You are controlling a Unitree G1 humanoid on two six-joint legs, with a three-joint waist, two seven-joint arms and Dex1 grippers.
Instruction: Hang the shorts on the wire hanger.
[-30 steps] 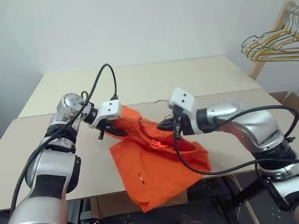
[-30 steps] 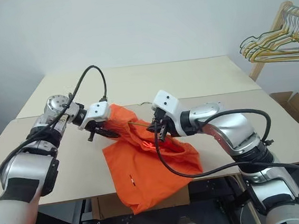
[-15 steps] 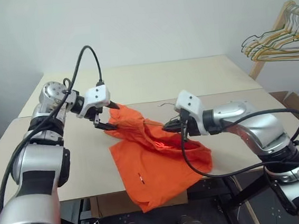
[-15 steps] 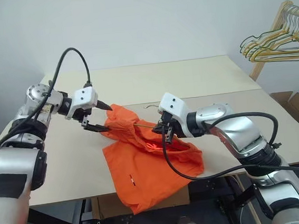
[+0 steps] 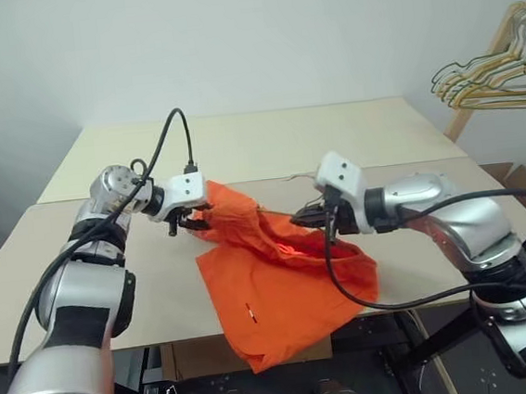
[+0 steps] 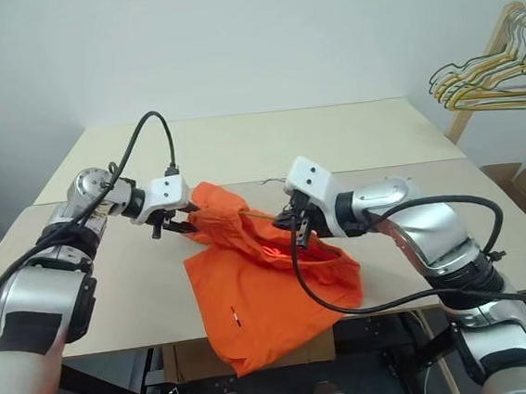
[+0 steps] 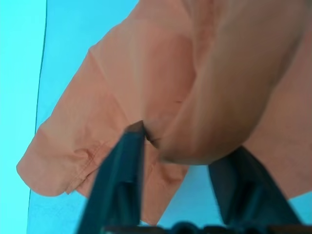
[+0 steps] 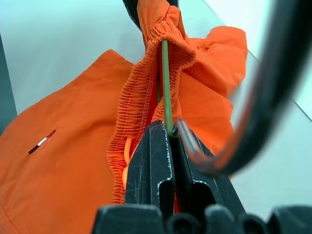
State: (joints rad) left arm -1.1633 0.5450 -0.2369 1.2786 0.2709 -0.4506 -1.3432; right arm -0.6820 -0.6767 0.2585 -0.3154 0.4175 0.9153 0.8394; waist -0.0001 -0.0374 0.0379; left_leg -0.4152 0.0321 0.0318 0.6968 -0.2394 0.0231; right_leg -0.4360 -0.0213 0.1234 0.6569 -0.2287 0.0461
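i'm pinching the thin grey-olive wire hanger (image 8: 166,78) in my right jaws (image 8: 171,134); its rod is running toward my left jaws (image 7: 183,146), which are straddling the bright orange fabric shorts (image 5: 281,288).

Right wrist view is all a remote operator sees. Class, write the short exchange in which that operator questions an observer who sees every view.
Operator: Where is the left gripper?
Observer: The left gripper is at the corner of the bright orange fabric shorts farthest from the right gripper.
Operator: Do the shorts lie wholly on the table?
Observer: No. Their lower part hangs over the front edge of the beige table.
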